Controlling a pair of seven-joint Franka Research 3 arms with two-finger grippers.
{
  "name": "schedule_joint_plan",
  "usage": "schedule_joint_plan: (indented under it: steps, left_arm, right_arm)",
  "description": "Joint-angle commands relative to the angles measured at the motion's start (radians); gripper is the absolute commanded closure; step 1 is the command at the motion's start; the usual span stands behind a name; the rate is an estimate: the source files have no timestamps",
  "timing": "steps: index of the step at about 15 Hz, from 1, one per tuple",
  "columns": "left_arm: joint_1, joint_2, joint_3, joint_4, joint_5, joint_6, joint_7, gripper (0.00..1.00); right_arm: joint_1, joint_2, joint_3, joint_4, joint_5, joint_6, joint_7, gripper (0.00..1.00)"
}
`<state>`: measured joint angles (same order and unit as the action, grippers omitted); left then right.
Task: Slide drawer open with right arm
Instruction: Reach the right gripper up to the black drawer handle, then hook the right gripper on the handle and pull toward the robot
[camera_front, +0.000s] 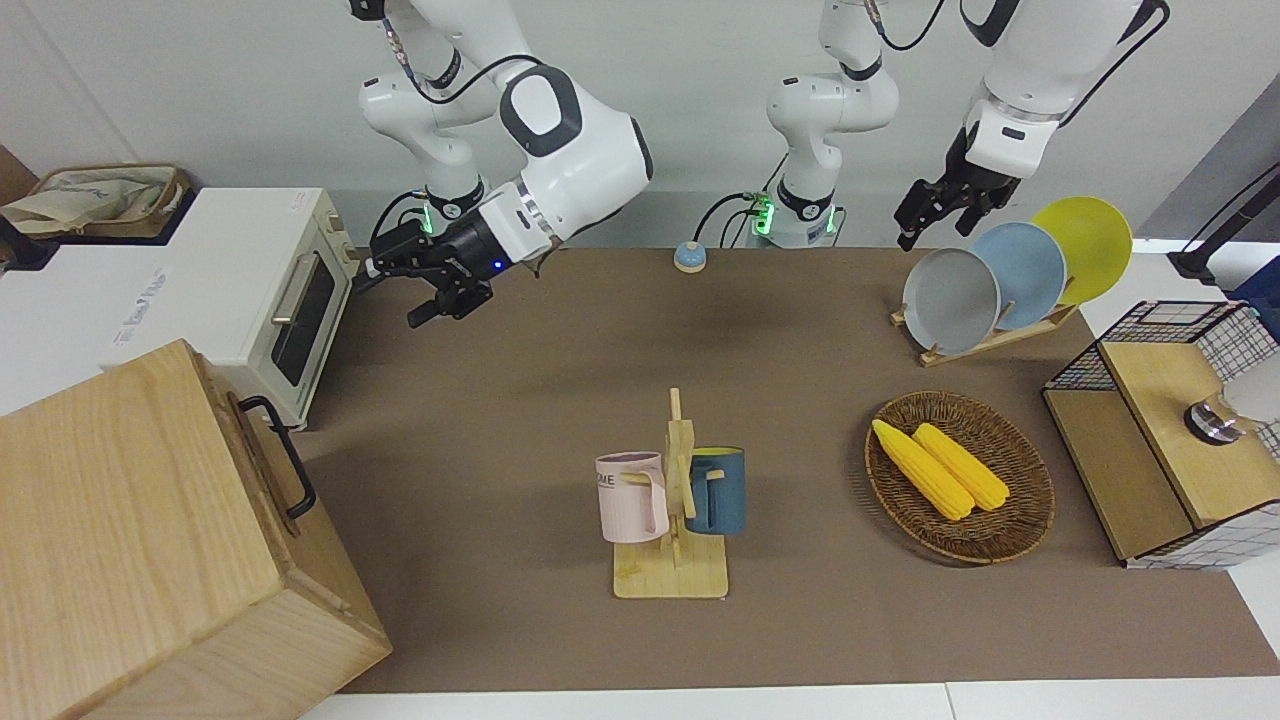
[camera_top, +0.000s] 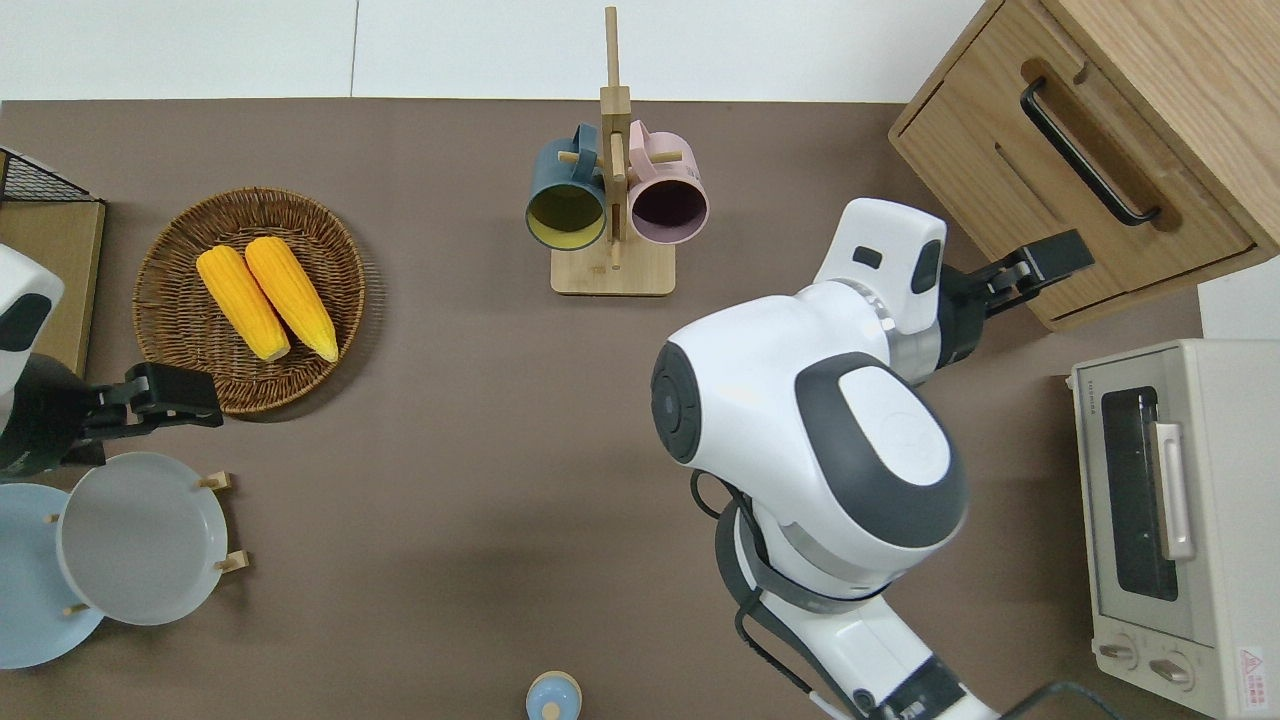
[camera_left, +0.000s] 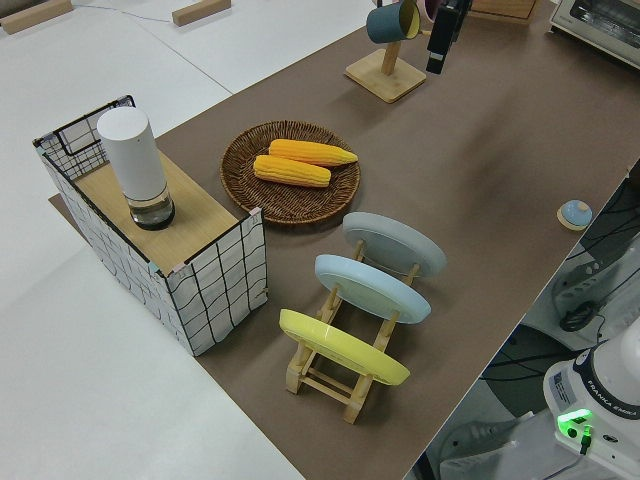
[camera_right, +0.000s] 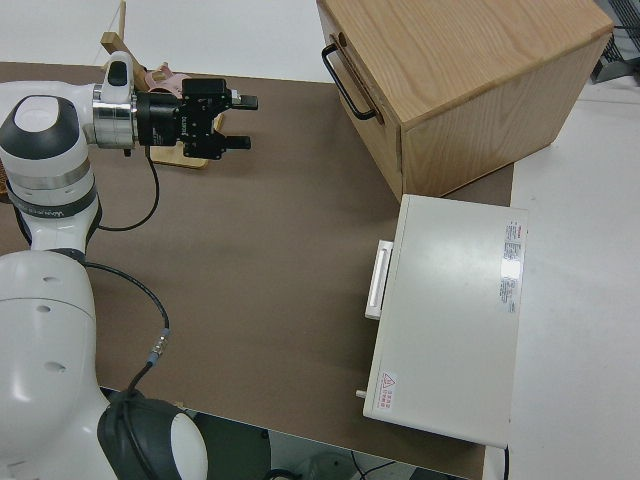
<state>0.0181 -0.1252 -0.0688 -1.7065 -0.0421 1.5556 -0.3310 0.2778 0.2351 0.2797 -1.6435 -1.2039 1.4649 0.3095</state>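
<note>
The drawer (camera_top: 1105, 135) is shut in the big pale wooden box (camera_front: 130, 520) at the right arm's end of the table, farther from the robots than the toaster oven. Its black bar handle (camera_top: 1085, 152) also shows in the front view (camera_front: 290, 465) and the right side view (camera_right: 345, 80). My right gripper (camera_top: 1040, 265) is open and empty, lies level and points toward the box front. It hangs over the brown mat between the mug rack and the box, apart from the handle; it also shows in the front view (camera_front: 395, 295) and the right side view (camera_right: 243, 122). My left arm is parked, its gripper (camera_front: 935, 232) open.
A white toaster oven (camera_top: 1170, 520) stands beside the box, nearer to the robots. A mug rack (camera_top: 612, 200) with two mugs stands mid-table. A corn basket (camera_top: 250, 295), a plate rack (camera_front: 1000, 275) and a wire-mesh box (camera_front: 1160, 430) are at the left arm's end.
</note>
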Motion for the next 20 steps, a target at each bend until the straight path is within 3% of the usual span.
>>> schedule_joint_plan:
  steps: [1, 4, 11, 17, 20]
  left_arm:
    - [-0.001, -0.008, 0.004, 0.004, -0.001, -0.015, 0.009, 0.01]
    - [-0.001, -0.008, 0.004, 0.004, -0.001, -0.015, 0.009, 0.01]
    - [-0.001, -0.008, 0.004, 0.004, -0.001, -0.017, 0.009, 0.01]
    - [-0.001, -0.008, 0.004, 0.004, -0.001, -0.015, 0.009, 0.01]
    - [-0.001, -0.008, 0.004, 0.004, -0.001, -0.015, 0.009, 0.01]
  right_arm:
    - [0.044, 0.093, 0.001, -0.001, -0.13, -0.044, 0.115, 0.017]
    - [0.061, 0.142, -0.001, -0.004, -0.186, -0.063, 0.169, 0.017]
    - [0.04, 0.196, -0.016, -0.018, -0.327, -0.029, 0.2, 0.025]
    - [0.032, 0.214, -0.152, -0.021, -0.405, 0.171, 0.218, 0.034]
    - [0.009, 0.222, -0.178, -0.019, -0.448, 0.23, 0.218, 0.042]
